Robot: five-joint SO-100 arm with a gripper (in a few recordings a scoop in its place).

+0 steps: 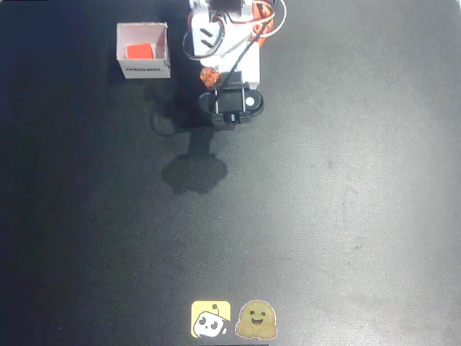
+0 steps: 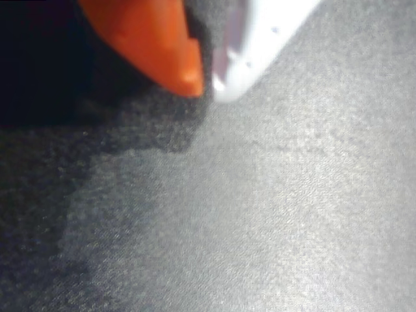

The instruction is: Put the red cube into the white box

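Two fingertips, one orange and one white, meet at their points in the wrist view: the claw [image 2: 207,83] is closed and holds nothing, hanging just above the dark grey fabric-textured tabletop [image 2: 273,214]. From overhead the claw [image 1: 216,92] sits tucked beneath the folded white arm with its black wrist block [image 1: 232,104], near the arm's base at the top of the picture.

Left of the arm, apart from it, stands the small square white cardboard box [image 1: 144,69] with dark print along its near wall. The small bright red-orange cube [image 1: 140,50] lies inside it, on the box floor toward the near left corner.

Judgement: task looks done. Cube is in the box, claw empty and clear of it. Nothing appears left but parking the arm.

Surroundings: two stickers at the bottom edge of the tabletop, a yellow square with a white robot figure [image 1: 211,319] and a tan smiling blob [image 1: 257,320]. Both well apart from box and arm. Nothing stands in the way.
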